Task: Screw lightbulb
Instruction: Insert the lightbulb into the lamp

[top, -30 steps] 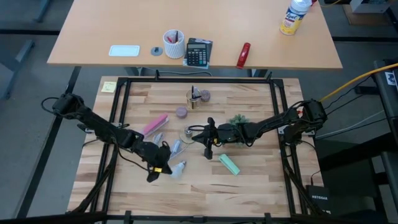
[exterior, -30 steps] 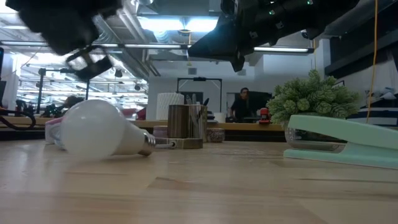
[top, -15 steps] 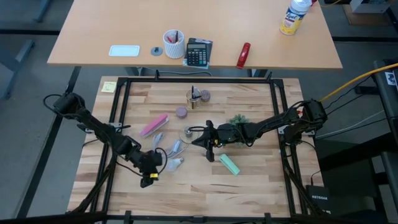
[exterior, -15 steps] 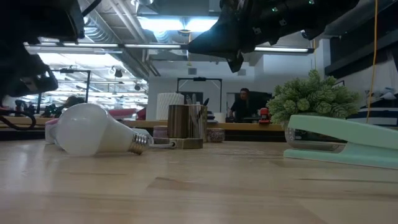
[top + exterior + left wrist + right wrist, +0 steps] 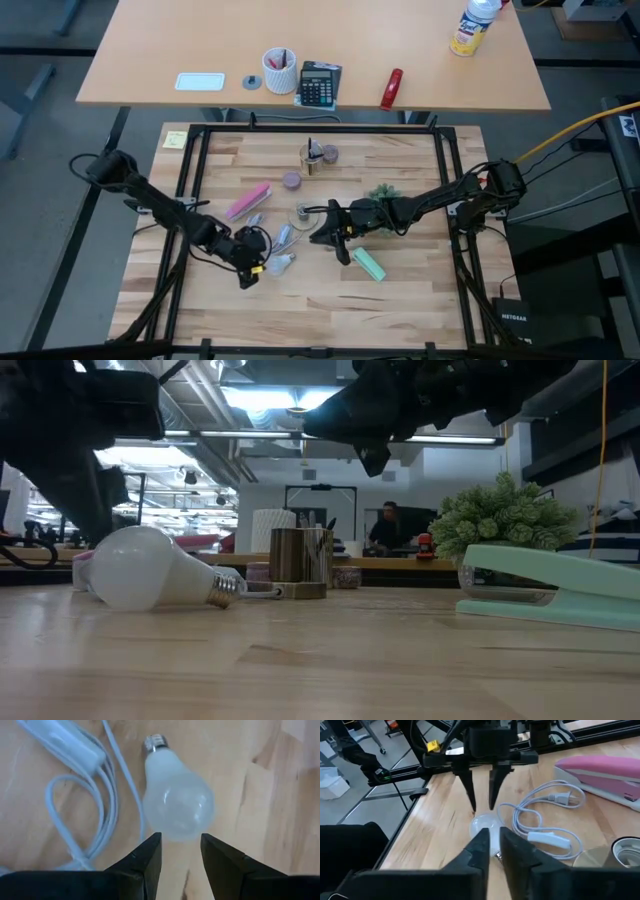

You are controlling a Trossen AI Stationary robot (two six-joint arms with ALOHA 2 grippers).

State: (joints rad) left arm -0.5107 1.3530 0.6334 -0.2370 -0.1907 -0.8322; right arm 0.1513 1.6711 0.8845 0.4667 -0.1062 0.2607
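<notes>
From above, the lightbulb (image 5: 285, 262) lies on the table just beside my left gripper (image 5: 252, 267), on the side toward the white cord (image 5: 281, 238). My right gripper (image 5: 330, 238) hangs farther off beyond the cord, so the left is nearer.

Level with the table, the lightbulb (image 5: 160, 571) rests on its side, screw base pointing toward the green stapler (image 5: 550, 585).

Through my left wrist, my left gripper (image 5: 181, 851) stands partly open and empty, the lightbulb (image 5: 178, 800) straight ahead, globe end nearest, long axis running away from me.

Through my right wrist, my right gripper (image 5: 491, 845) shows a narrow gap holding nothing; the lightbulb (image 5: 486, 825) lies between both grippers.
</notes>
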